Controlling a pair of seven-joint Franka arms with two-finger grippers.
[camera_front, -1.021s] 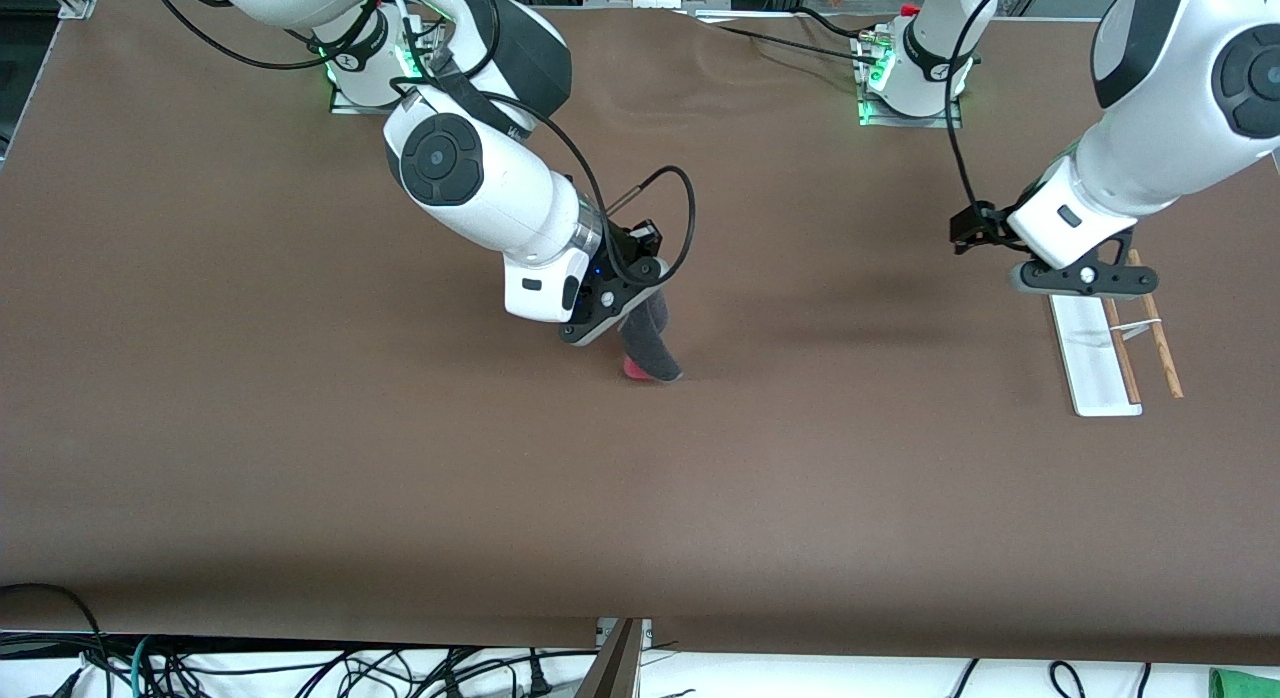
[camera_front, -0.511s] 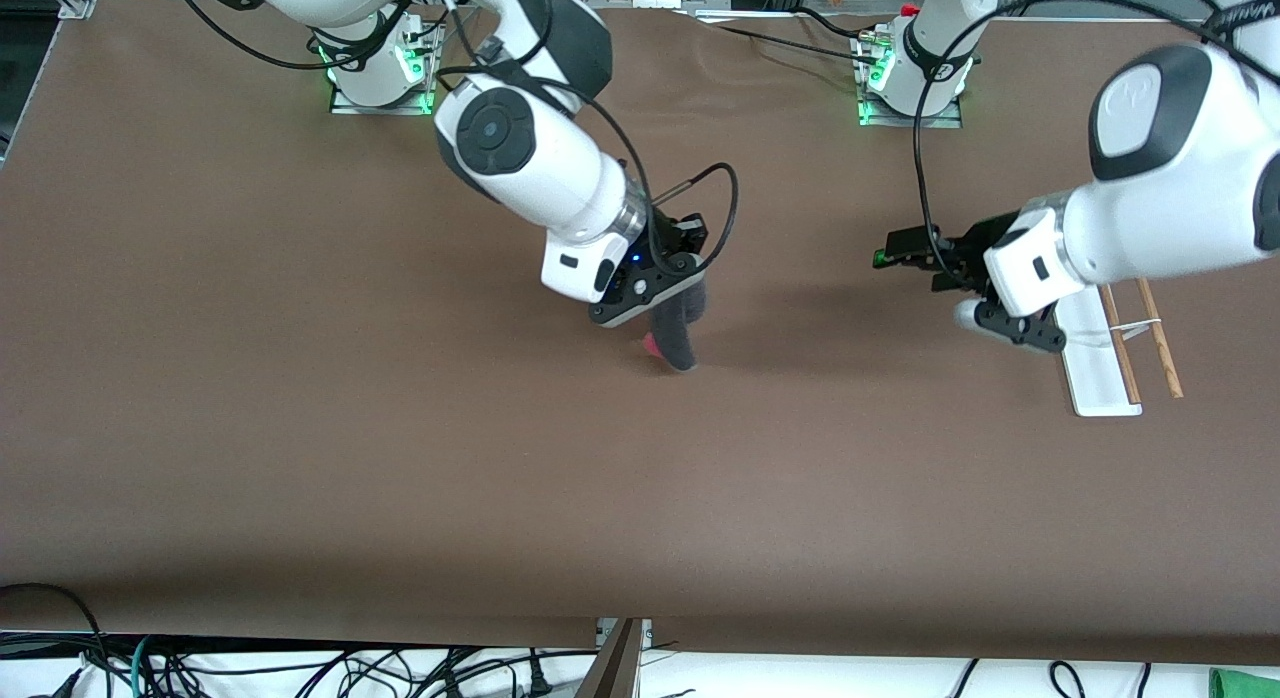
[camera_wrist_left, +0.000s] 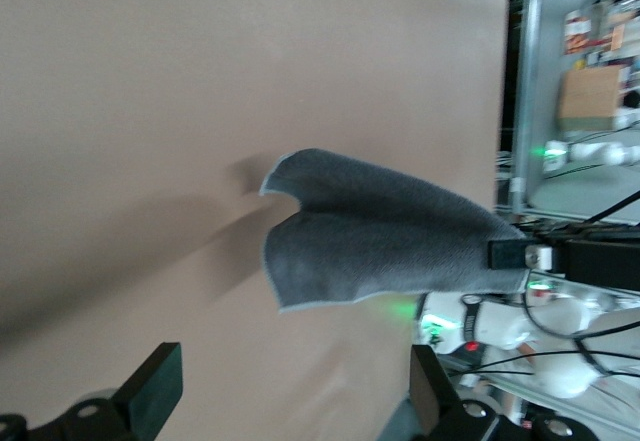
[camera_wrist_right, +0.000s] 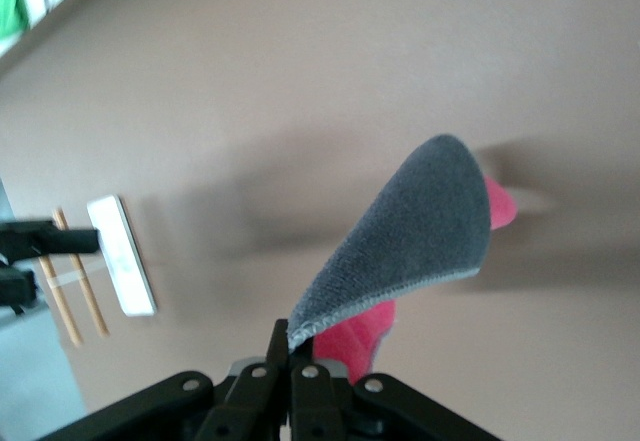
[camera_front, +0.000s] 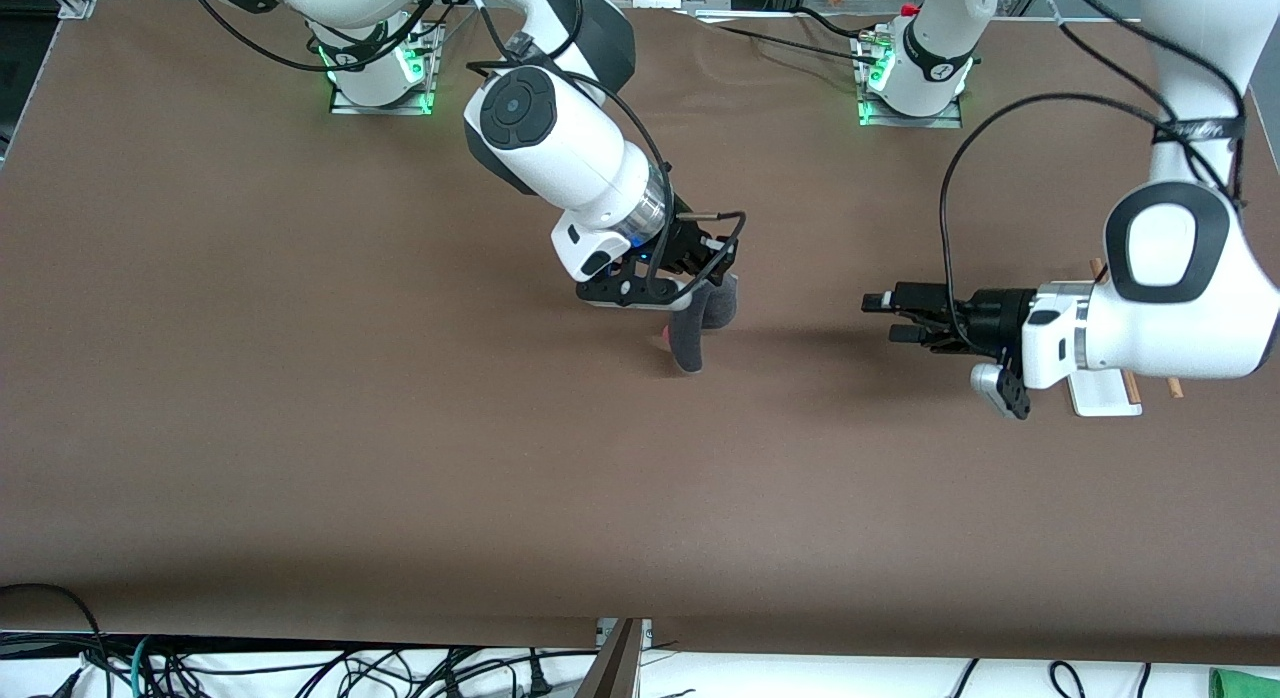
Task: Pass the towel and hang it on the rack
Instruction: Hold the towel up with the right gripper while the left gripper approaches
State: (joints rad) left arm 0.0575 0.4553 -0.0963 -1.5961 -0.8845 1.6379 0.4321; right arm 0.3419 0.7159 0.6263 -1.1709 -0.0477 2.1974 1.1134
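Observation:
My right gripper (camera_front: pixel 716 286) is shut on one corner of the towel (camera_front: pixel 692 336) and holds it over the middle of the table; the towel hangs down, dark grey outward, with a bit of pink showing. In the right wrist view the gripper (camera_wrist_right: pixel 291 349) pinches the grey edge of the towel (camera_wrist_right: pixel 415 231). My left gripper (camera_front: pixel 880 316) is open and empty, level over the table, pointing at the towel from the left arm's end, apart from it. In the left wrist view the towel (camera_wrist_left: pixel 380 231) hangs ahead of the open gripper (camera_wrist_left: pixel 295 401). The rack (camera_front: pixel 1100 393) is mostly hidden under my left arm.
The rack's white base (camera_wrist_right: pixel 122 256) and its two brown rods (camera_wrist_right: pixel 78 286) show in the right wrist view, at the left arm's end of the table. The table (camera_front: pixel 400 458) is covered in brown cloth. Cables lie below its front edge.
My right gripper has carried the towel toward the left arm's end. My left arm has swung over the rack, and its gripper has turned level to point at the towel.

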